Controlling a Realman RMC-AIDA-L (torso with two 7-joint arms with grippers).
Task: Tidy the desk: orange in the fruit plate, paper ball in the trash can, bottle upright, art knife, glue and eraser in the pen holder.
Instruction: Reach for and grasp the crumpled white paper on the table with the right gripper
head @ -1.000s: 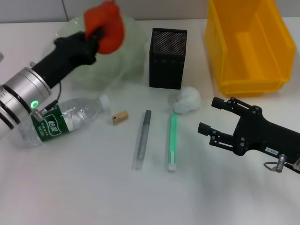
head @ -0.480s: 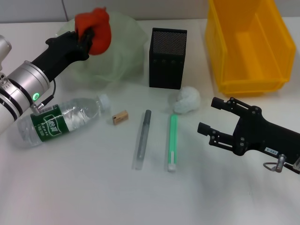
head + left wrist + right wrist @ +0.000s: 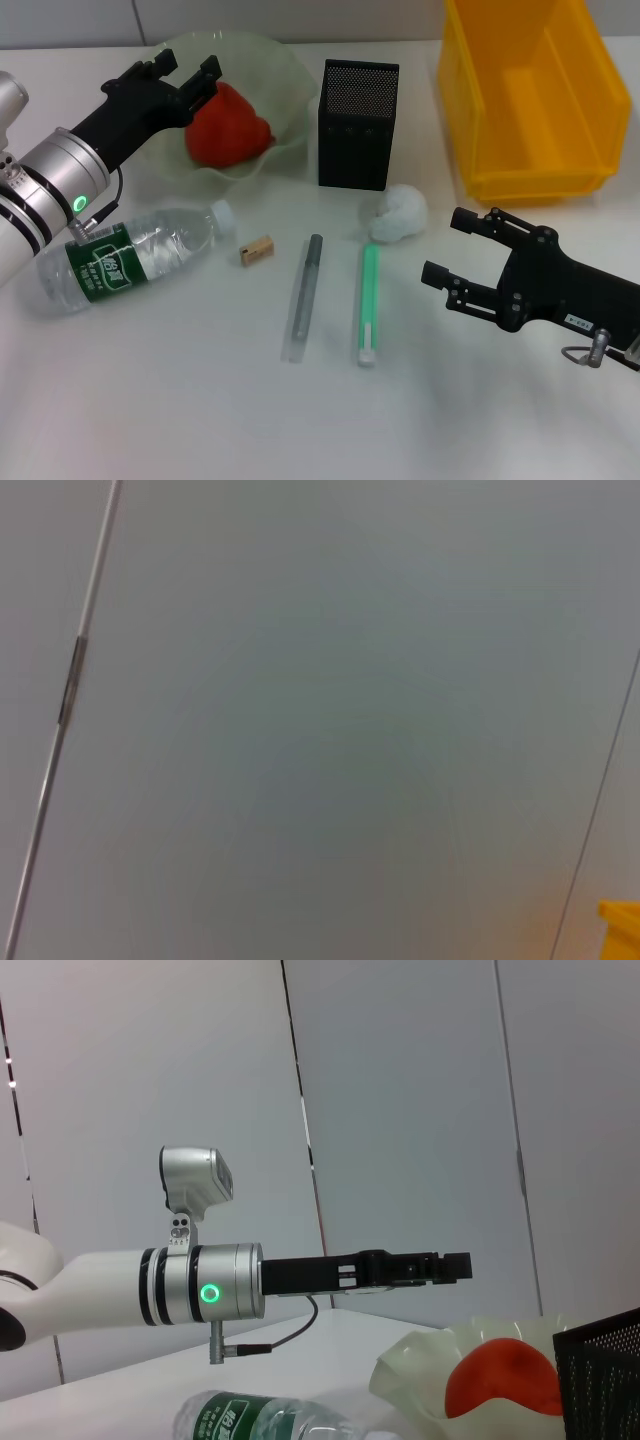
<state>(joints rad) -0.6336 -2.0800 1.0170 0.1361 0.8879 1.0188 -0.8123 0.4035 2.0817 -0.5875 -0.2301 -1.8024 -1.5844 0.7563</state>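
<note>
Hovering with fingers spread, left gripper (image 3: 185, 72) over orange (image 3: 226, 126) lying in fruit plate (image 3: 283, 75); idling agape near paper ball (image 3: 399, 213), right gripper (image 3: 448, 247).

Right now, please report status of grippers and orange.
Left gripper open above fruit plate. Orange in plate. Right gripper open, idle near paper ball.

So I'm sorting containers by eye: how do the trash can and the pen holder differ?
The trash can is bright yellow solid plastic, wide and rectangular; the pen holder is black metal mesh, narrow, tall and square. The trash can is much the larger. Both stand upright, open-topped, at the desk's back.
</note>
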